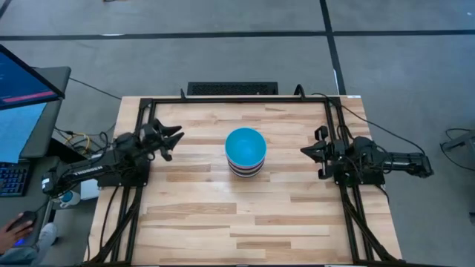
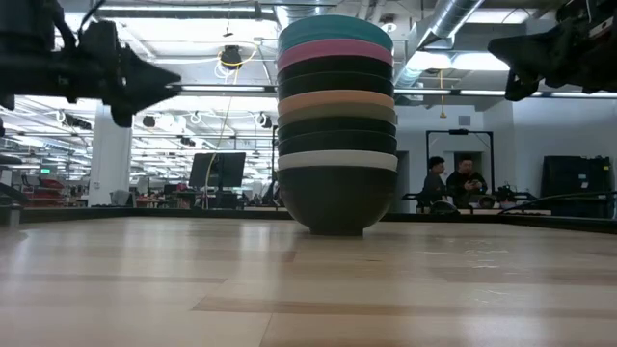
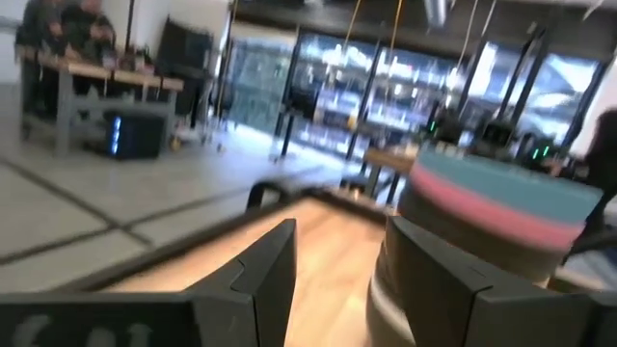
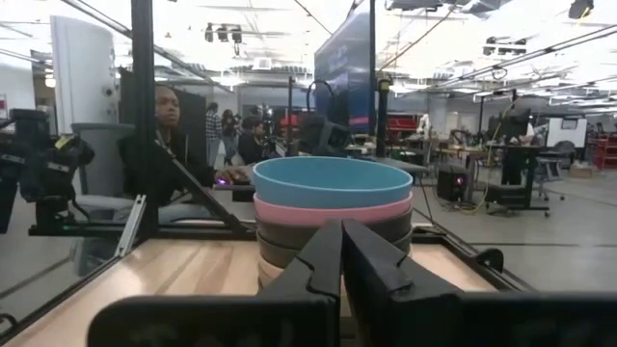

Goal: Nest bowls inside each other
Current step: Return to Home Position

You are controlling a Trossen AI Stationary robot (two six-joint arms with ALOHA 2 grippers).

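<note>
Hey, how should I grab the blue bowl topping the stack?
Pinch the rim of the blue bowl from straight above, one finger inside, one outside. It sits mouth-up, nested in the pink bowl, so only its rim band shows.

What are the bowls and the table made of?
The bowls look like plastic: smooth, evenly coloured walls and thin rims with a dull sheen, though that's a guess from looks. The table looks like wood: pale planks with grain lines and joints, and a slight gloss.
</note>
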